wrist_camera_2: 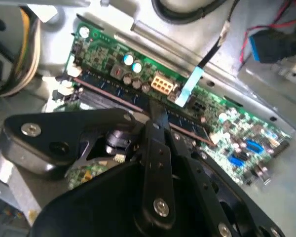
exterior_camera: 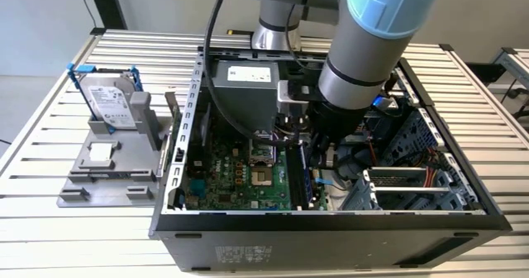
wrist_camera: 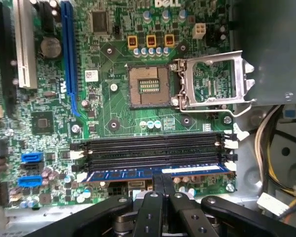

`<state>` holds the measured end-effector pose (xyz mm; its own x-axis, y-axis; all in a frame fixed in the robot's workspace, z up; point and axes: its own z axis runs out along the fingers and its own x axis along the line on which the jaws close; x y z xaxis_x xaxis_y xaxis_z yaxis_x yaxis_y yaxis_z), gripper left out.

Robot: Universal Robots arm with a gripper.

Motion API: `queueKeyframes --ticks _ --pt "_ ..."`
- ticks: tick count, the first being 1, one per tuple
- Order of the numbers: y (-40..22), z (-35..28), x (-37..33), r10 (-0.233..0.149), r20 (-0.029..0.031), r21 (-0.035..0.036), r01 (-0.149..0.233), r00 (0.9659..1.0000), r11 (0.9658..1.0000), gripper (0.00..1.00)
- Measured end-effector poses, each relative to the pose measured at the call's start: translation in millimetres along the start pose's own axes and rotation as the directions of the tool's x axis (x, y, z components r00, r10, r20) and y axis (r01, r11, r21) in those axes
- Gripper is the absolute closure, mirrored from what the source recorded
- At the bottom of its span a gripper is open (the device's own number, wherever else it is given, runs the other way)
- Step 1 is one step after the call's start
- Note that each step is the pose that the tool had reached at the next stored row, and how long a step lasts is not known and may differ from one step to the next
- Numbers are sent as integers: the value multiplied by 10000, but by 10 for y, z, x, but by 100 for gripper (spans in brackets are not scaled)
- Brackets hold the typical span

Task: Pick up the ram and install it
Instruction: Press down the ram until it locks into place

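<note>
First wrist view put the ram (wrist_camera: 158, 172) in the lowest memory slot at lower centre, the fingers (wrist_camera: 163, 190) shut together at its top edge (the install step, I judged); next it needed square, even pressing until the latches closed.

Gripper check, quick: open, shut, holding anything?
End effector: fingers closed and empty at the ram, which sits in the memory slot nearest the motherboard edge.
</note>
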<state>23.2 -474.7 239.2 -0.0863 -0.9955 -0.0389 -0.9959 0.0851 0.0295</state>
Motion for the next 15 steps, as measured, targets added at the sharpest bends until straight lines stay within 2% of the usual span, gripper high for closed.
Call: queueKeyframes --ticks 3,5,6,15 --pt "5 -134 -5 0 -1 -3 0 10000 10000 100" --pt "6 -169 -6 0 -2 -12 0 10000 10000 100" --pt "7 -208 -8 1 -4 -12 -1 10000 10000 100" --pt "19 -617 -24 1 -9 -13 -1 10000 10000 100"
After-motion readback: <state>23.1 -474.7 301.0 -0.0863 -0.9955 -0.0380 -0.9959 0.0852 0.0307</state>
